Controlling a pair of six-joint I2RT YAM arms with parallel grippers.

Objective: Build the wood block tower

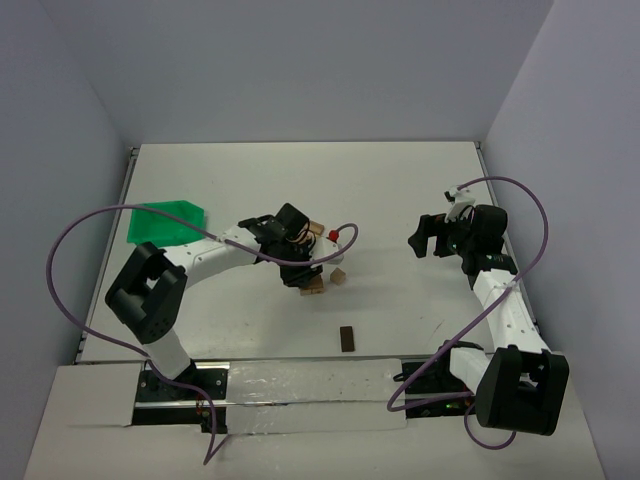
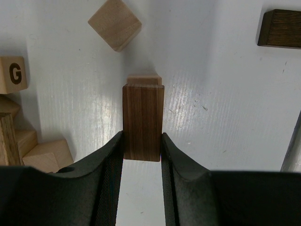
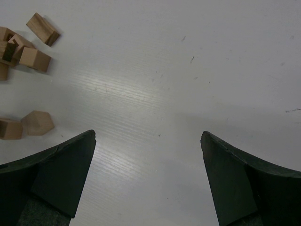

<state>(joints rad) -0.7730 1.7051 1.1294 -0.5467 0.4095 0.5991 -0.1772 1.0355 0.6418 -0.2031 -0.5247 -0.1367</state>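
1. Firmly, the left gripper [image 2: 142, 141] is clamping a dark brown wood block [image 2: 143, 120] between its two black fingers [image 2: 106, 169], one pressing on each long side.
2. That block's long axis is running straight out along the fingers, its far end pointing away from the wrist, and most of its length is sticking out past the fingertips.
3. A light-tan block [image 2: 144, 80] is peeking out just beyond that far end; whether the two are touching cannot be told.
4. A tan cube [image 2: 114, 23] is lying farther out, turned corner-on, and a lettered block [image 2: 12, 74] showing a G is sitting off to the side.
5. A second dark block [image 2: 281, 28] is lying well apart, flat on the white table [image 1: 400, 180].
6. The right gripper [image 3: 148, 155] is hanging with its jaws spread wide, grasping nothing, above bare table.
7. Loose tan blocks [image 3: 35, 59] are lying near its left finger.
8. The green bin [image 1: 168, 221] is sitting far to the left, well apart from the held block.
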